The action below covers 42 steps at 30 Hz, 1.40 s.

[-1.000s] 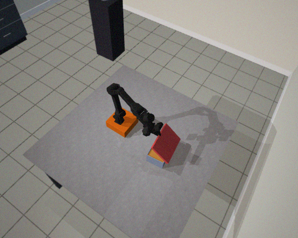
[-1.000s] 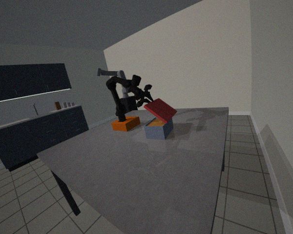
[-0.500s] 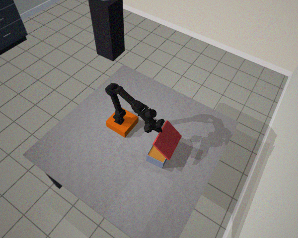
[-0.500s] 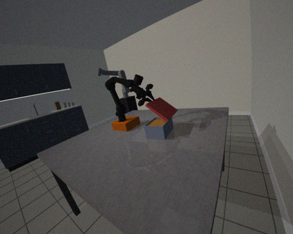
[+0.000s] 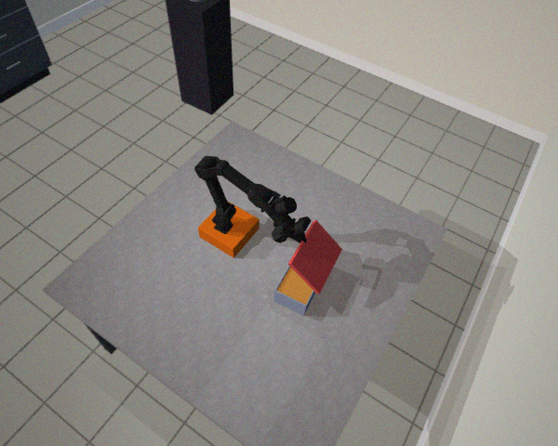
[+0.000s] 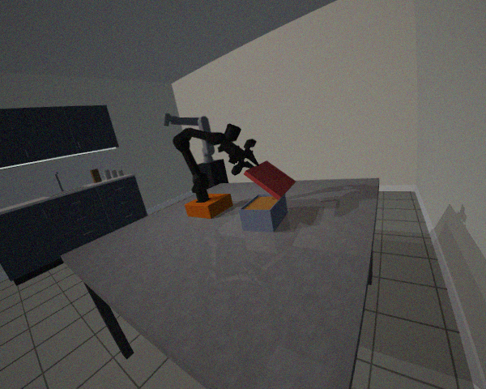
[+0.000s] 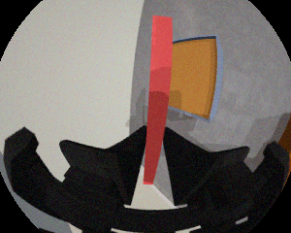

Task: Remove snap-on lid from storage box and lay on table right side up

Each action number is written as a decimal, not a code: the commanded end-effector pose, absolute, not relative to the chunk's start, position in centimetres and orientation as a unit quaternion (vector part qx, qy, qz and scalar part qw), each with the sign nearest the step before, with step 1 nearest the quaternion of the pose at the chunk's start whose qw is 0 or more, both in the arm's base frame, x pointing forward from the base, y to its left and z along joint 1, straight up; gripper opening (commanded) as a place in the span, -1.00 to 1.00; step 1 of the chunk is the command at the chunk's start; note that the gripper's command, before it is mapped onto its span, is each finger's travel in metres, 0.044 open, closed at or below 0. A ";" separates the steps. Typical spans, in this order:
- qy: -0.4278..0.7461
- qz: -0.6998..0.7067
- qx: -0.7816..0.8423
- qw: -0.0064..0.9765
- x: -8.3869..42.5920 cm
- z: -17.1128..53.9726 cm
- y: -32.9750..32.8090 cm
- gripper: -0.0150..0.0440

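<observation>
The storage box (image 5: 292,301) (image 6: 257,220) (image 7: 219,80) is blue with an orange inside and stands upright and open on the table (image 5: 183,307) (image 6: 235,292). The red lid (image 5: 316,256) (image 6: 270,178) (image 7: 160,63) is off the rim and steeply tilted above the box's right part, its lower edge at about rim height in the exterior view; whether it touches the box I cannot tell. My gripper (image 5: 305,238) (image 6: 257,164) (image 7: 155,130) is shut on the lid's raised edge, one finger on each side of it in the wrist view. The lid hides part of the box opening.
The arm's orange base block (image 5: 217,242) (image 6: 198,210) stands left of the box. Shadows of the arm and lid fall on the table to the right of the box. The table's right edge lies beyond them. A dark pedestal (image 5: 200,58) stands on the floor behind the table.
</observation>
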<state>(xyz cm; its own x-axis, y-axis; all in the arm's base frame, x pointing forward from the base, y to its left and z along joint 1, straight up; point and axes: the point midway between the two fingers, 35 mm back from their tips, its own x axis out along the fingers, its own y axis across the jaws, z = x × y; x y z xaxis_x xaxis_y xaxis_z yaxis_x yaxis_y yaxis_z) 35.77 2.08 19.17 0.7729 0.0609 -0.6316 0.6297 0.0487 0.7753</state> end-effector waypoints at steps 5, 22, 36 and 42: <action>0.258 -0.209 0.659 0.675 35.5 19.4 3.5 -0.49; 0.258 -0.209 0.660 0.674 34.9 19.4 6.8 -0.49; 0.259 -0.209 0.661 0.672 34.4 19.4 9.6 -0.49; 0.259 -0.209 0.662 0.672 34.1 19.4 10.8 -0.49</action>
